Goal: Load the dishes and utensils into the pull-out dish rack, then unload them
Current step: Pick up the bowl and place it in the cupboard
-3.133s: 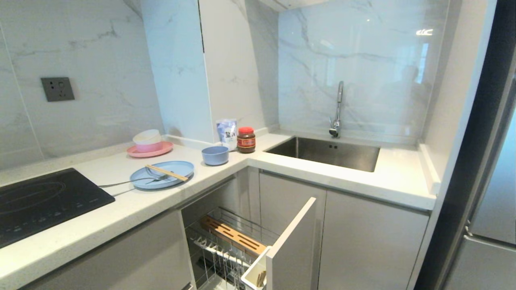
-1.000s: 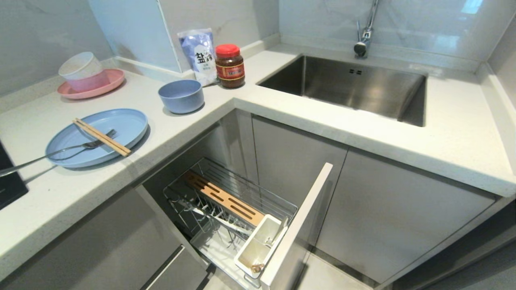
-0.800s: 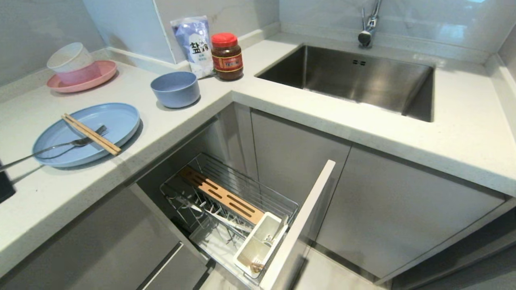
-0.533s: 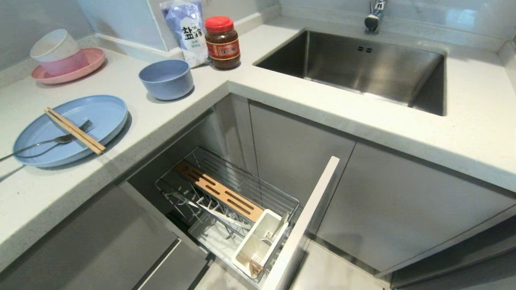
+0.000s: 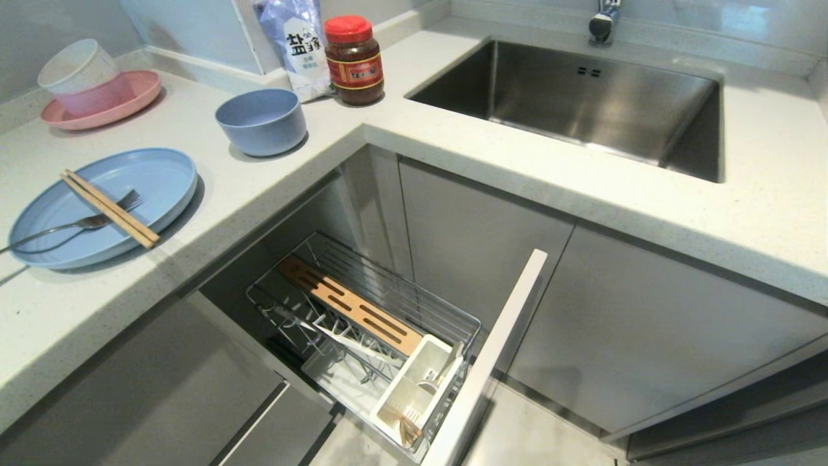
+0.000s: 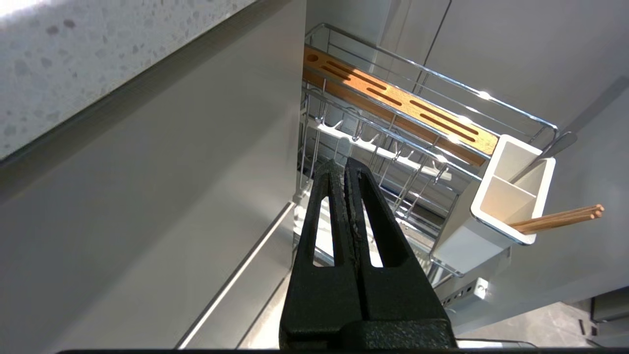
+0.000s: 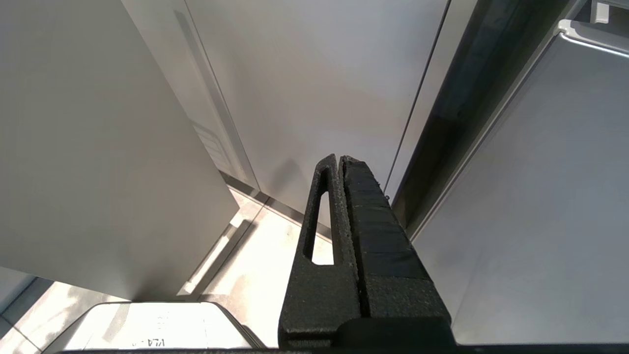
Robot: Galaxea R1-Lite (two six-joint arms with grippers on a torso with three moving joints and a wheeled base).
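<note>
Counter (image 5: 491, 155): pale speckled stone, wrapping the corner from the left side round to the far right
Sink (image 5: 576, 97): steel, sunk into the counter at the far right, tap (image 5: 601, 22) over its far edge
Dish rack (image 5: 362, 323): pulled out below the counter corner, chrome wire, its grey front panel (image 5: 491, 362) standing at the near end; wooden slotted strip (image 5: 349, 304) along its right side
Plate (image 5: 103, 204): light blue, flat on the counter at the near left, well apart from the rack
Pink plate (image 5: 97, 103): far left on the counter, white and pink bowls stacked on it
Bowl (image 5: 261, 121): light blue, upright on the counter, between the plate and the jar
Salt bag (image 5: 294, 45): leaning on the far wall, just beside the jar
Jar (image 5: 353, 59): red lid, dark contents, at the counter corner
Caddy (image 5: 414, 395): white, at the near end of the rack against the panel, some chopsticks and a metal handle already sticking out of it
Chopsticks (image 5: 108, 208): wooden pair lying across the blue plate
Fork (image 5: 71, 226): silver, tines on the plate under the chopsticks, handle running off to the left
Left gripper (image 6: 344, 164): fingers pressed together, holding nothing, low beside the rack
Right gripper (image 7: 339, 160): fingers together, empty, low by the cabinet doors
</note>
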